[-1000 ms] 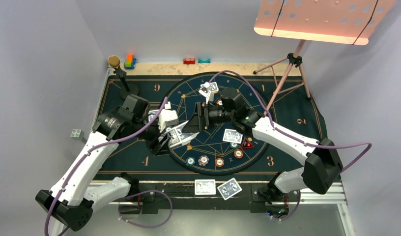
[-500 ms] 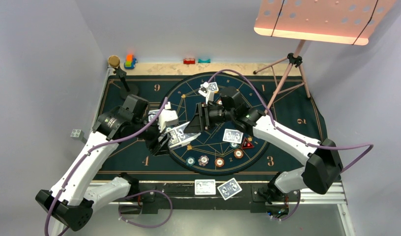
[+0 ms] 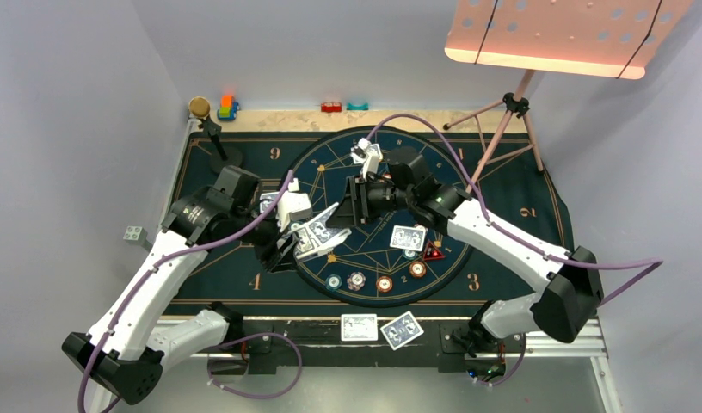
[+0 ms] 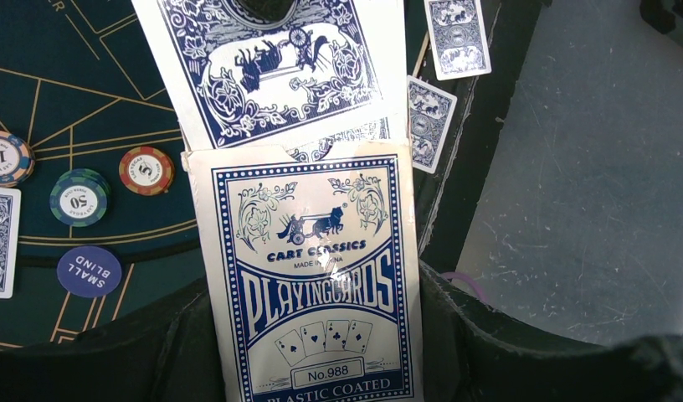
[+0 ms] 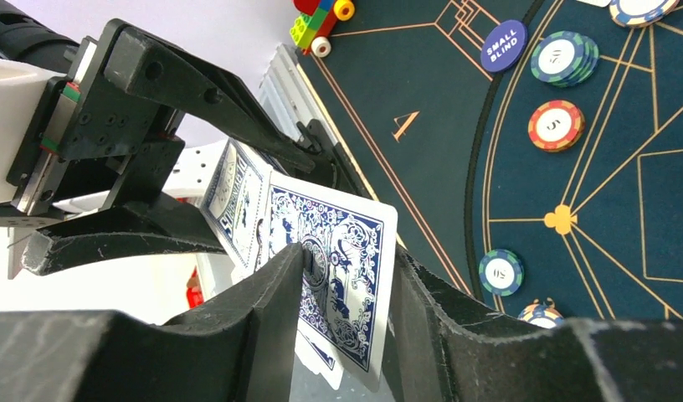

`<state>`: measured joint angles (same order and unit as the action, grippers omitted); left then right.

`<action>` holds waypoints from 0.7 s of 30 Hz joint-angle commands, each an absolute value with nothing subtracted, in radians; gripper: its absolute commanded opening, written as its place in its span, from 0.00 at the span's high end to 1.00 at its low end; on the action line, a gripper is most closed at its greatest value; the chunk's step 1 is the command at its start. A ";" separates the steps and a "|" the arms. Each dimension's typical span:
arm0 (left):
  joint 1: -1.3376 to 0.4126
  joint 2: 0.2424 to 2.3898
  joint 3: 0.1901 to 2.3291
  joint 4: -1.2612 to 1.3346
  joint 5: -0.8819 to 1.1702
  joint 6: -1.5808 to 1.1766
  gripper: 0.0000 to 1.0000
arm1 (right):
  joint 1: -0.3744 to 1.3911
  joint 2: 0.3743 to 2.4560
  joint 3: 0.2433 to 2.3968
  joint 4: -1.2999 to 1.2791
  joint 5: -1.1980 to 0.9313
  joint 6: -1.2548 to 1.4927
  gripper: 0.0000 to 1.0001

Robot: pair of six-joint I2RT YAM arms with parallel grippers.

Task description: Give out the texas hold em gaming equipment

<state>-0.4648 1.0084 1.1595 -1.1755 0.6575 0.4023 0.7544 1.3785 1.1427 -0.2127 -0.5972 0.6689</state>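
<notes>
"So, where's the deck?"

"In its box [image 4: 309,285]. The left gripper [image 3: 300,239] is clamped tight on it, above the left rim of the circle on the mat [image 3: 244,155]."

"And the right gripper [image 5: 346,261]?"

"Its fingers [image 5: 271,301] stand either side of a card [image 5: 346,222] that sticks out of the box's open end, blue back showing. Whether they pinch it or only flank it, I cannot tell."

"Anything on the table?"

"Two cards [image 3: 359,327] lie face down at the near edge between the arm bases, side by side, the right one tilted. A lone card [image 3: 408,237] lies face down on the circle, right of centre. The red marker [image 3: 433,252] is just beside it."

"Chips?"

"Four chips [image 3: 357,280] in a curved row along the circle's near rim."
</notes>
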 commanded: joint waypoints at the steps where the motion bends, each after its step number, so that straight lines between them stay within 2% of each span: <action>1: -0.460 0.986 1.206 -1.148 0.698 0.396 1.00 | 0.756 1.335 1.197 -0.249 -0.537 0.624 0.57; 21: -0.459 0.979 1.203 -1.151 0.699 0.394 1.00 | 0.705 1.297 1.242 -0.306 -0.476 0.595 0.75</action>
<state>-0.4648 1.0008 1.1595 -1.1759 0.6586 0.4023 0.7261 1.3445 1.1965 -0.2928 -0.5106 0.6212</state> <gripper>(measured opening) 0.695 0.261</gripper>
